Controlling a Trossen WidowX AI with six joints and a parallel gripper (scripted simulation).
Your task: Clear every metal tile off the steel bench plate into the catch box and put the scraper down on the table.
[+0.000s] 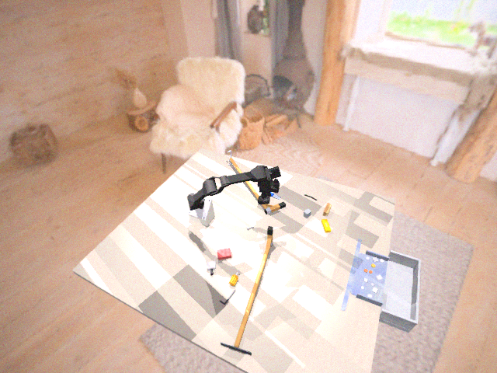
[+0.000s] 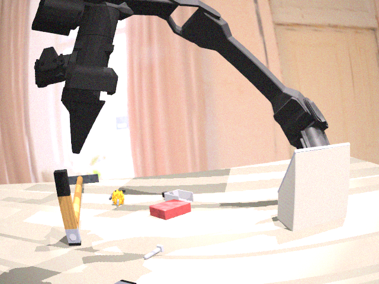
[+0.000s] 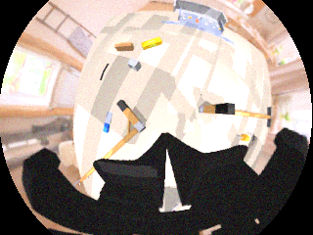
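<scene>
In the top view, from left to right, the white base [image 1: 207,212] [image 2: 321,186] stands first on the table [image 1: 132,249]. In front of it there is a small grey piece [image 1: 210,266] [image 2: 180,195], and just beside it lies the red block [image 1: 224,253] [image 2: 170,209]. Next come a black bent key [image 1: 229,298] and a small yellow item [image 1: 234,280] [image 2: 118,197] [image 3: 245,137].

The scraper [image 1: 253,294] [image 2: 77,202] [image 3: 251,115] lies on the table, with its wide dark blade near the edge and its black grip end raised. A second long tool [image 1: 251,188] [image 3: 164,135] lies at the other side, and the gripper [image 1: 262,201] [image 2: 76,152] [image 3: 164,135] is above the table near its dark head end. The gripper's fingers are together, with nothing between them, and it is apart from the scraper.

Further right are a blue item [image 1: 275,196] [image 3: 107,122], a grey cube [image 1: 307,213] [image 3: 134,64], a yellow block [image 1: 325,225] [image 3: 152,43] and a wooden block [image 1: 327,209] [image 3: 124,47]. After these, the tiles [image 1: 379,277] [image 3: 197,21] are scattered on the bluish plate [image 1: 356,279]. The box [image 1: 397,321] [image 3: 201,9] is at the plate's far end.
</scene>
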